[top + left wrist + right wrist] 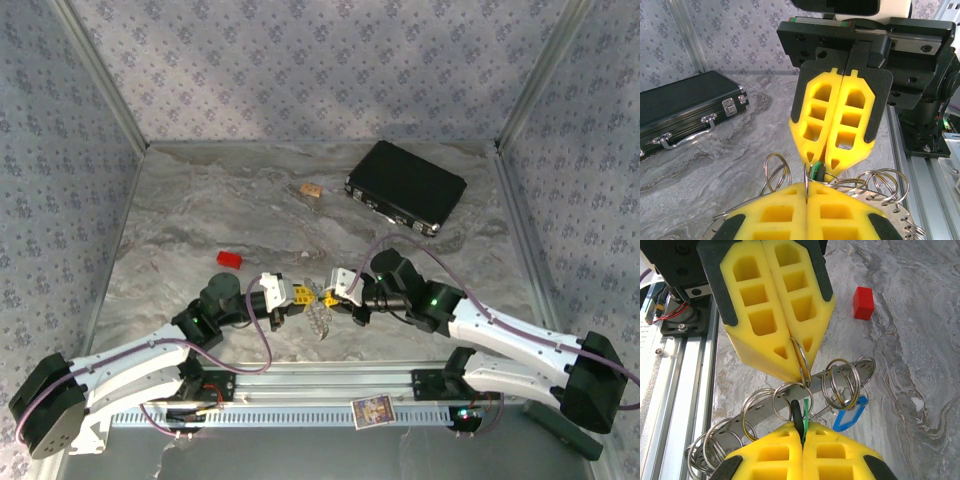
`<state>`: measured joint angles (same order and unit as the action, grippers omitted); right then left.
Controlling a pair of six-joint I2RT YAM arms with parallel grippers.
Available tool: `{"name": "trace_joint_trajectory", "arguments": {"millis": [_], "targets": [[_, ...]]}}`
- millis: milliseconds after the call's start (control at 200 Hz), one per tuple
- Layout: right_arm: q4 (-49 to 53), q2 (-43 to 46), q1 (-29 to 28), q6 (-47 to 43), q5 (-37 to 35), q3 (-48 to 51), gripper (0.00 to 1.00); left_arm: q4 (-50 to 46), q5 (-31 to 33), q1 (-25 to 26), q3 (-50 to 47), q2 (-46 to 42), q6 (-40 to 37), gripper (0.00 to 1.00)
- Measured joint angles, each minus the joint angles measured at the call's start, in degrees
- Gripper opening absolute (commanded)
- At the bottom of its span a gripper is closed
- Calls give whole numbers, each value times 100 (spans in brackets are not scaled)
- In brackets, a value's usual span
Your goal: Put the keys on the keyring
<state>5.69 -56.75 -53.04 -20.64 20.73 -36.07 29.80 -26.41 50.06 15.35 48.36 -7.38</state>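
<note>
Keyring (817,380) silvery, many-looped, left tool (800,372) pinching it, right tool (802,426) clamping green key (805,407)

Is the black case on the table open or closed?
Closed. The black case lies flat with its lid down on the base, and the left wrist view shows its silver latches sitting across the seam.

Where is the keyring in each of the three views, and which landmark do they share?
Top external: the keyring, lower centre, just beyond the aluminium rail.
Left wrist: the keyring at bottom right.
Right wrist: the keyring across the lower middle.
Shared landmark: the aluminium rail, at the right in left wrist, at the left in right wrist.
</note>
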Motion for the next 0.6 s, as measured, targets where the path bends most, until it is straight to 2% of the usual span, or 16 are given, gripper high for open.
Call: {"name": "trace_joint_trajectory", "arguments": {"millis": [380,480,600], "targets": [[-186,-365,-74,24,26,4,0,-11,-133,-4,-4,22,44,0],[-162,-326,-74,35,9,4,23,-2,-146,-4,-4,31,39,0],[-55,-68,-55,2,-42,22,28,4,-166,-4,-4,52,-2,0]]}}
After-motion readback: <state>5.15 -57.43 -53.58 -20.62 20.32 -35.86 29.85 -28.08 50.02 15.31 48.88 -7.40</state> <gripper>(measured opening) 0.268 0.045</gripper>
